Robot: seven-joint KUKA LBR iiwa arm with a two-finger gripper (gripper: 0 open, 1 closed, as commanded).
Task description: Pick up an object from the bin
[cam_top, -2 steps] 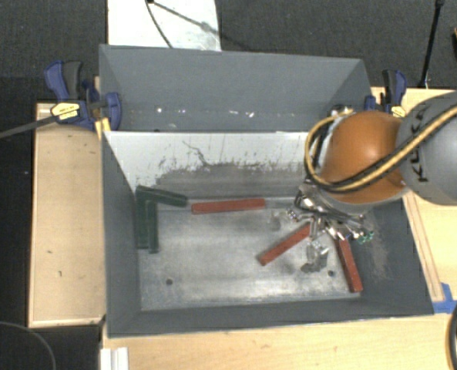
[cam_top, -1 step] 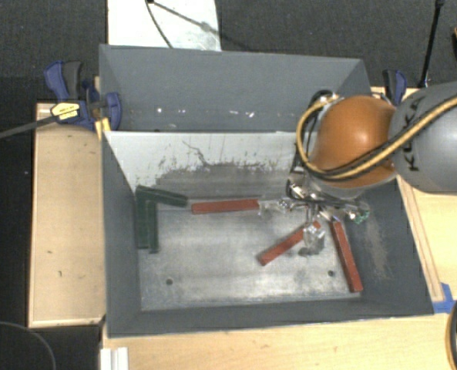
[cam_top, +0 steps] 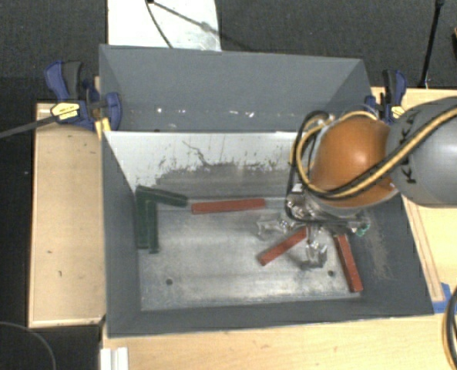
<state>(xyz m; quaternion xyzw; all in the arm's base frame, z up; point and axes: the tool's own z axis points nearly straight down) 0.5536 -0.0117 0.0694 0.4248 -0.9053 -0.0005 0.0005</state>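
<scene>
My gripper (cam_top: 294, 242) is low over the bin floor at the right of the middle, open. One metal finger (cam_top: 271, 226) stands behind a short red stick (cam_top: 276, 252) and the other in front of its right end. The stick lies slanted on the floor, its right end between the fingers and partly hidden by them. A second red stick (cam_top: 348, 263) lies just right of the gripper, pointing toward the front wall.
A third red stick (cam_top: 228, 205) lies along the foot of the back wall. A dark green L-shaped block (cam_top: 148, 217) rests at the left. The arm's orange cover and cables hang over the bin's right rear.
</scene>
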